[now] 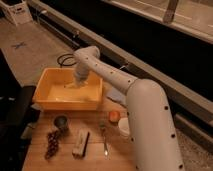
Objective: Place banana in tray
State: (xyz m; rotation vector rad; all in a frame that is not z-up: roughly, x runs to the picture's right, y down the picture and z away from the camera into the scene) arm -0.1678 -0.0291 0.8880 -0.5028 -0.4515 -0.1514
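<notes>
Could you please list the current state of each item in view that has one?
gripper: lowered inside the tray, near its far wall.
tray: upright on the table.
banana: pale shape at the gripper, in the tray; grip unclear.
fork: lying flat on the table.

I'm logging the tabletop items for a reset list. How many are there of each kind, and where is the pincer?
Yellow-orange plastic tray: 1
Dark metal cup: 1
Dark grape bunch: 1
Tan rectangular block: 1
Metal fork: 1
Orange round item: 1
White round item: 1
Total: 7
The pincer is down inside the tray; no banana is clearly visible.
</notes>
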